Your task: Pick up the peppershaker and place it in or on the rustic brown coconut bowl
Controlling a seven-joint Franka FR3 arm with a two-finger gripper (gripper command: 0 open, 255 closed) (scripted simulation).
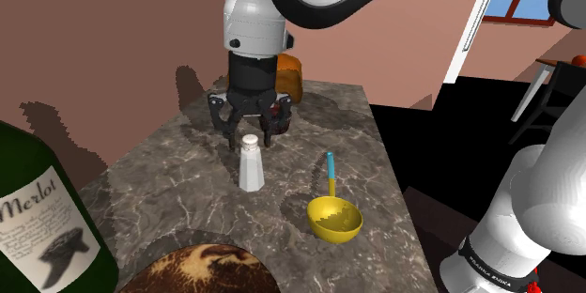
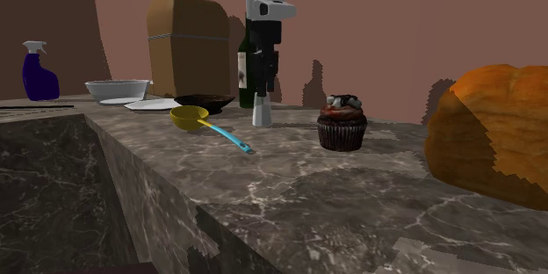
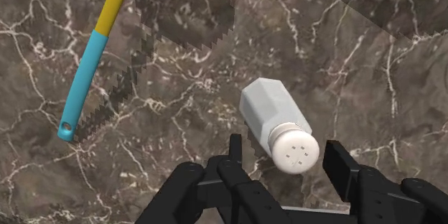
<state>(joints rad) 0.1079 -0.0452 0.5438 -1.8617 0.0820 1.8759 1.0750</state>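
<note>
At the shoulder view's centre, a black two-finger gripper (image 1: 250, 130) hovers over a white faceted pepper shaker (image 1: 251, 167) standing on a dark marble counter (image 1: 169, 188). The fingers are spread wide either side of its cap, not touching it.

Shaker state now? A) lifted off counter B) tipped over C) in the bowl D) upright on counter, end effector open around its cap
D: the shaker stands upright on the counter, and the end effector has its fingers apart on either side of the cap, not touching it.

The white peppershaker (image 3: 275, 118) stands on dark marble (image 3: 359, 57) between the parted black fingers (image 3: 343, 165), a yellow-and-blue handle (image 3: 87, 72) lying nearby.
</note>
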